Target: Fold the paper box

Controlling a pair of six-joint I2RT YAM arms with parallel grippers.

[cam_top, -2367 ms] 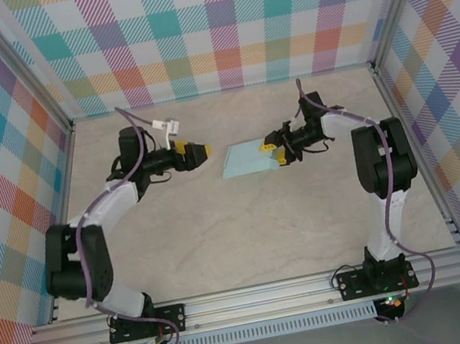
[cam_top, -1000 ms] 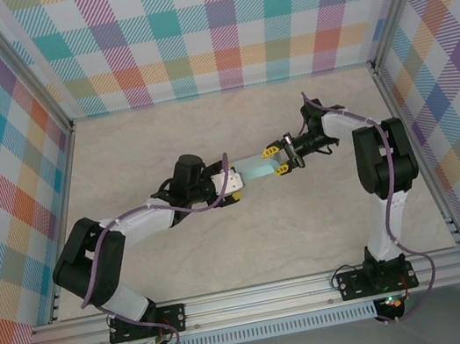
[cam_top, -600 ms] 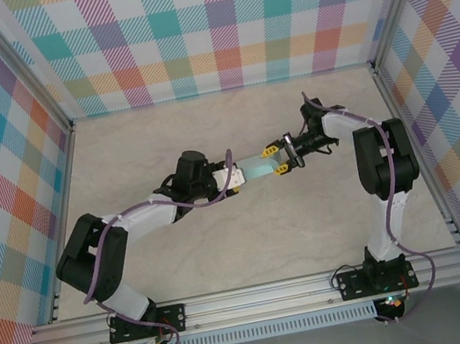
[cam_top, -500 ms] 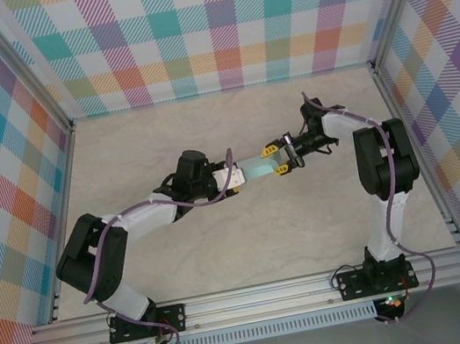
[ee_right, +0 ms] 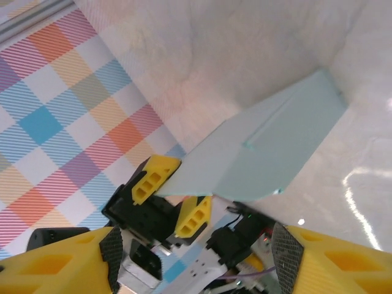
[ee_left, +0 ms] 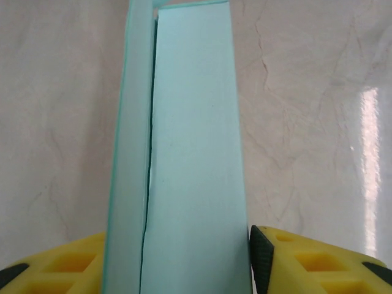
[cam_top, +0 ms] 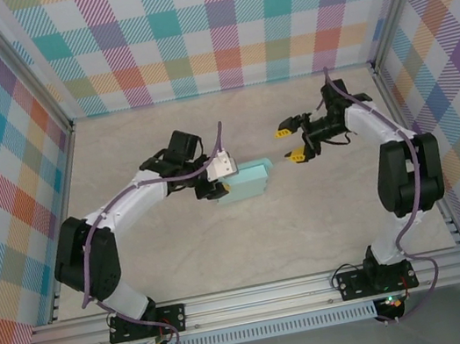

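The paper box [cam_top: 250,181] is pale mint card, opened up into a box shape near the middle of the table. My left gripper [cam_top: 221,186] is shut on its left end. In the left wrist view the paper box [ee_left: 191,147] runs straight away from the camera, with the yellow fingers [ee_left: 288,263] pressed against its two sides. My right gripper [cam_top: 291,144] stands open to the right of the box, apart from it. In the right wrist view the paper box [ee_right: 269,147] lies beyond my right gripper [ee_right: 193,260], held by the left gripper's fingers [ee_right: 156,177].
The table top [cam_top: 225,244] is pale marbled stone, walled by checked panels [cam_top: 221,22] at the back and sides. An aluminium rail [cam_top: 261,296] with both arm bases runs along the near edge.
My right gripper has let go of the box, opened and drawn back to the right. The left arm now carries the box alone, slightly nearer and to the left.
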